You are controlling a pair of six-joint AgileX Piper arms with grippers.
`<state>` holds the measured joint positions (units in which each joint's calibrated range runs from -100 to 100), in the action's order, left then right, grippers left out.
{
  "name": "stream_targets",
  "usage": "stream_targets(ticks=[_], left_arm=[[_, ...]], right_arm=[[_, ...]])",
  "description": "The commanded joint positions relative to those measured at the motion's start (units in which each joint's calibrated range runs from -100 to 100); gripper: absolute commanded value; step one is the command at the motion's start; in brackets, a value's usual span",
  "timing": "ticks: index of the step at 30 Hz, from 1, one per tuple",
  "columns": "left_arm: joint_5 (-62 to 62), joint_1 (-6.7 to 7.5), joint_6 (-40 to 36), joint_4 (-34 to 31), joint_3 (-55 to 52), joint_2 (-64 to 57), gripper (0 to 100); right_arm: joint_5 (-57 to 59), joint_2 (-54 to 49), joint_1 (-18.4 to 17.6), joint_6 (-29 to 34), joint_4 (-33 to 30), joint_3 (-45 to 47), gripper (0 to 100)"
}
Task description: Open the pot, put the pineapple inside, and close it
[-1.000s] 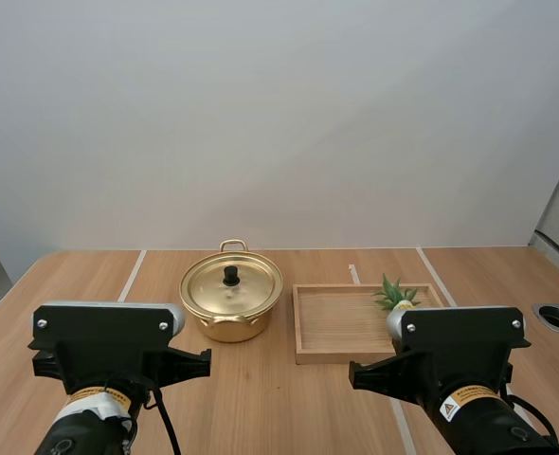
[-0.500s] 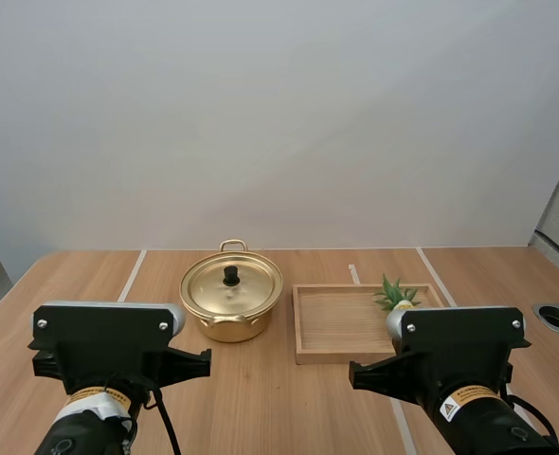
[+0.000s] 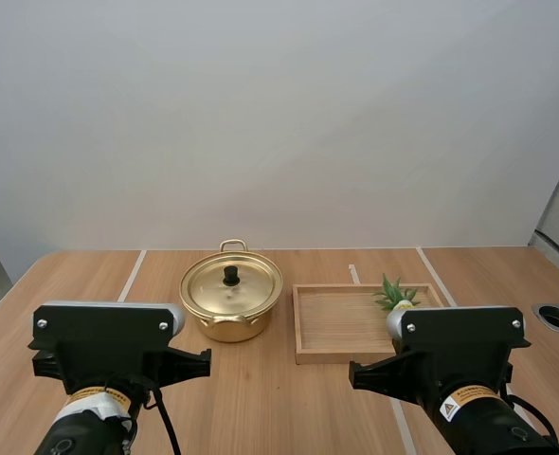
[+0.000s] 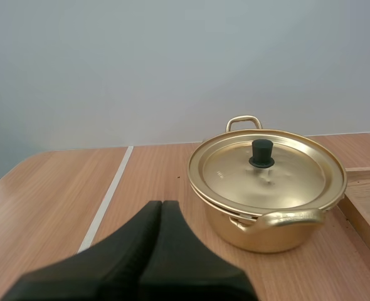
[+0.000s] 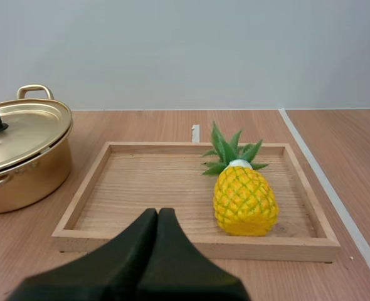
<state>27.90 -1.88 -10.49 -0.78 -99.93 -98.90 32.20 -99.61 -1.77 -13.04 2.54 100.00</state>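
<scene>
A gold pot (image 3: pixel 230 301) stands at mid-table, its lid (image 4: pixel 266 167) on and a black knob (image 4: pixel 261 152) on top. To its right, a yellow pineapple (image 5: pixel 244 197) with green leaves rests upright in the right half of a wooden tray (image 5: pixel 94 188); from above its leaves (image 3: pixel 395 293) show just past my right arm. My left gripper (image 4: pixel 160 207) is shut on nothing, short of the pot and to its left. My right gripper (image 5: pixel 158 214) is shut on nothing, just before the tray's near rim.
White tape lines (image 3: pixel 131 275) run across the wooden table. A round grey grommet (image 3: pixel 555 317) sits by the right edge. The tray's left half (image 3: pixel 332 318) is bare, and open table lies around the pot.
</scene>
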Motion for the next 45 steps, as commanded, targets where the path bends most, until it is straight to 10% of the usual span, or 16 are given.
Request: stream_targets(ticks=[1, 22, 41, 45], left_arm=[[-0.5, 0.03, -0.5, 0.8, -0.1, -0.4, 0], [-0.6, 0.03, -0.5, 0.8, -0.1, -0.4, 0], [-80.4, 0.03, 6.3, -3.2, -0.1, -0.4, 0], [-86.5, 0.03, 5.4, -6.1, 1.6, -0.4, 0]], right_arm=[[-1.5, -0.4, 0.0, -0.4, 0.2, 0.0, 0], [-3.0, -0.4, 0.0, -0.4, 0.8, 0.0, 0], [-91.6, -0.4, 0.0, -1.0, -0.7, 0.0, 0], [-98.7, -0.4, 0.0, -11.3, 1.5, 0.0, 0]])
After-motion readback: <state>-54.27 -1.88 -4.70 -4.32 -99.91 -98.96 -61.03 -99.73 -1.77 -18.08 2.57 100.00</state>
